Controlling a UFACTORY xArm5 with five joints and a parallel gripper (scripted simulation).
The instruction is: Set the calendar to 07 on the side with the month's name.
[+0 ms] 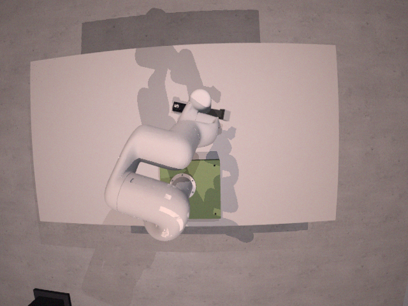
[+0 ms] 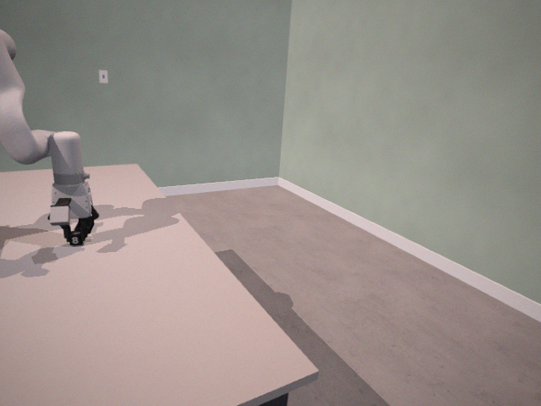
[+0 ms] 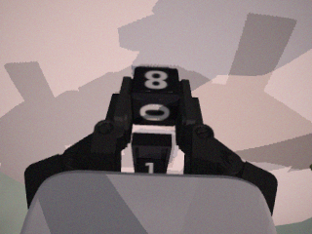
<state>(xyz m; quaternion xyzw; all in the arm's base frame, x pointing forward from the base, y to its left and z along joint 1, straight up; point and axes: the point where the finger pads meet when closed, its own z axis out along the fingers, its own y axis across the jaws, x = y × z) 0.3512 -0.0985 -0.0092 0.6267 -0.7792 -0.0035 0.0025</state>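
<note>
At the table's [image 1: 269,131] [image 2: 183,315] middle, the gripper [image 2: 75,234] [image 3: 155,93] grasps the cube marked 8 [image 2: 74,239] [image 3: 156,79], low over the surface. Overhead, a 5-marked dark piece [image 1: 176,106] shows at nine o'clock of the wrist, another dark piece at four; possibly the tray, mostly hidden. Advise: keep cube square, turn gently, lower flat before releasing.

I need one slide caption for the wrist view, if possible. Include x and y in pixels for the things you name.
Wrist view: the gripper [image 2: 78,234] [image 3: 155,93] closed on a black cube [image 2: 74,239] [image 3: 146,88] marked 8.
</note>
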